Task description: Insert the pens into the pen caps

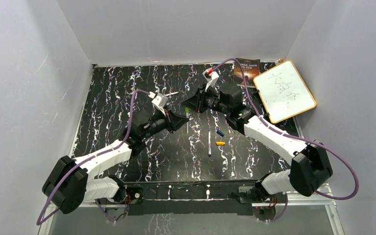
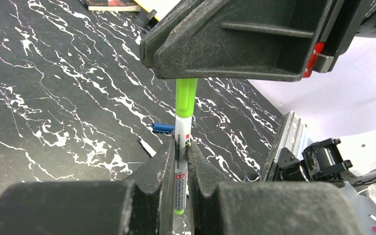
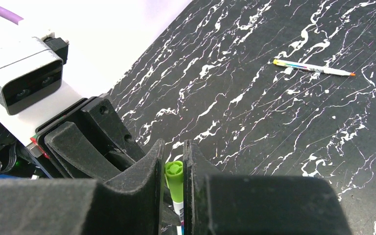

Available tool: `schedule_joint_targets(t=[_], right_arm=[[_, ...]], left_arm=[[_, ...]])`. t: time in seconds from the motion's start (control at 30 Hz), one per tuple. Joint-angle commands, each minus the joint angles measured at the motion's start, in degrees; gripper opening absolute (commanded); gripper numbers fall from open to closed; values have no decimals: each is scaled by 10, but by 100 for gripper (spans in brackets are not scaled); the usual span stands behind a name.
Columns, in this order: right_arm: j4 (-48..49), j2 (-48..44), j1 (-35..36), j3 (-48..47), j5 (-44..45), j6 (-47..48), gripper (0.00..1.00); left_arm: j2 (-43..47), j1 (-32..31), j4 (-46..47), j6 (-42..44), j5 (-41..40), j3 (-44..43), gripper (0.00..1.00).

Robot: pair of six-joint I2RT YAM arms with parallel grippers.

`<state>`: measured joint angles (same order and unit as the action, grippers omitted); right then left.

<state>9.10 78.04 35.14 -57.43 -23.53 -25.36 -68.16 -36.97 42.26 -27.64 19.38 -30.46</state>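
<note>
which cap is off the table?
The green cap, pinched in the right tool against the green pen; the blue cap and orange cap lie loose on the table.

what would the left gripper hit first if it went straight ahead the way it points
The right gripper, close ahead, pinching the green cap on the green pen the left gripper holds.

Premises present as a robotics test cell in a laboratory, not a domestic or commercial room. Plain pale panels [image 1: 29, 73] enclose the work surface on three sides. The table [image 1: 107, 98] has a black, white-veined top. A left arm [image 1: 103, 156] and a right arm [image 1: 274, 134] are mounted on a dark base plate [image 1: 191, 188] at the near edge, with purple cabling [image 1: 130, 110] exposed. A small handwritten whiteboard [image 1: 285, 91] and a booklet [image 1: 246, 70] occupy the far right corner.
</note>
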Motion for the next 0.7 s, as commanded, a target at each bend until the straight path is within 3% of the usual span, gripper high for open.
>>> schedule_joint_targets(t=[0.0,0.67], right_arm=[[9,-20,9,1,-8,4,0],[-21,-54,13,44,4,16,0]], left_arm=[[16,-2,2,-29,-23,-57,0],[36,-2,2,-30,-76,-94,0]])
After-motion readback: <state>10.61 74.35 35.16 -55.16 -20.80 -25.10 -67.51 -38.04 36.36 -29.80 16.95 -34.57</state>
